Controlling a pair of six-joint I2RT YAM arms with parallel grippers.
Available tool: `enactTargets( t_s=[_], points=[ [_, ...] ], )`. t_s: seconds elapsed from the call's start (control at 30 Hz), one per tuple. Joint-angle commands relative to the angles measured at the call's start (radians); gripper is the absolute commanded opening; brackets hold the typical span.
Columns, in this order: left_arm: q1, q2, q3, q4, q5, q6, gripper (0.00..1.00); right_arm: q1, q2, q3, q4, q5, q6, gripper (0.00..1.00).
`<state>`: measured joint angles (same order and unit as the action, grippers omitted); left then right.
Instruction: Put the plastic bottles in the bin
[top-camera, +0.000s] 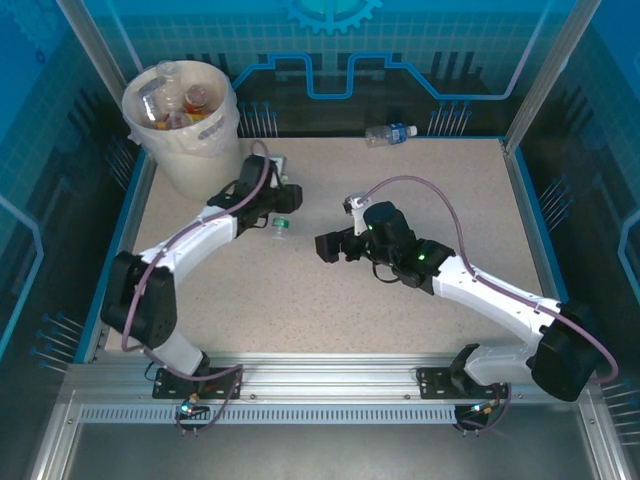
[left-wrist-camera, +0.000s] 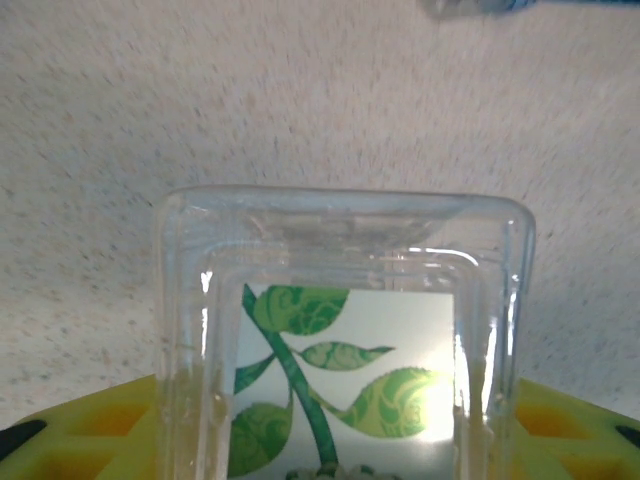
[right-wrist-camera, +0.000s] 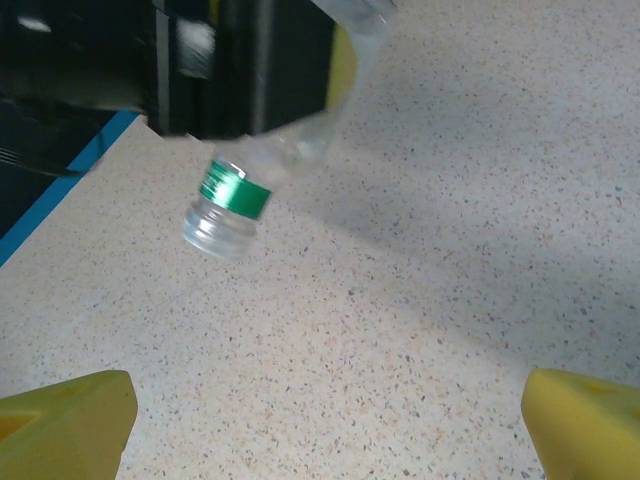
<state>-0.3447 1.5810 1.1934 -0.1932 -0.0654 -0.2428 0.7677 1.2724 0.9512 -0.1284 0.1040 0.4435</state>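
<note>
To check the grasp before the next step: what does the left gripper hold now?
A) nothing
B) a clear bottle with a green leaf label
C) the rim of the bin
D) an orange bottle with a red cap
B: in the left gripper, a clear bottle with a green leaf label sits between the yellow fingers.

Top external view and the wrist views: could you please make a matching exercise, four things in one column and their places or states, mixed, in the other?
1 bin
2 green-leaf bottle
3 blue-label bottle
4 right gripper

a open, holding nothing
b standing at the far left
c lying alone at the far side
d clamped in the left gripper

Pairs: 1-b, 2-d, 3-c, 4-a
</note>
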Motion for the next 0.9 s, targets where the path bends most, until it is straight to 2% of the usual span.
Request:
enactTargets(
  t_s=[0.0,0.17,0.4,0.67,0.87],
  points=[
    [0.051,-0.097,-0.015,0.046,0.077,-0.039,0.47,0.013,0.011,0.038,0.036,-0.009,-0.017,1.00],
    [0.124,-0.204,0.013,0.048,0.125,-0.042,0.47,0.015,0.010,0.036,0.036,0.006,-0.016,1.00],
    [0.226,-0.271,0.109,0.081,0.197,-0.055,0.48,0.015,0.008,0.035,0.029,0.030,-0.010,1.00],
    [0.353,-0.240,0.256,0.152,0.196,-0.104,0.49,0.014,0.010,0.034,0.024,0.049,-0.006,1.00],
    [0.437,-0.147,0.374,0.197,0.185,-0.136,0.49,0.014,0.014,0.041,0.018,0.052,-0.011,1.00]
  ],
)
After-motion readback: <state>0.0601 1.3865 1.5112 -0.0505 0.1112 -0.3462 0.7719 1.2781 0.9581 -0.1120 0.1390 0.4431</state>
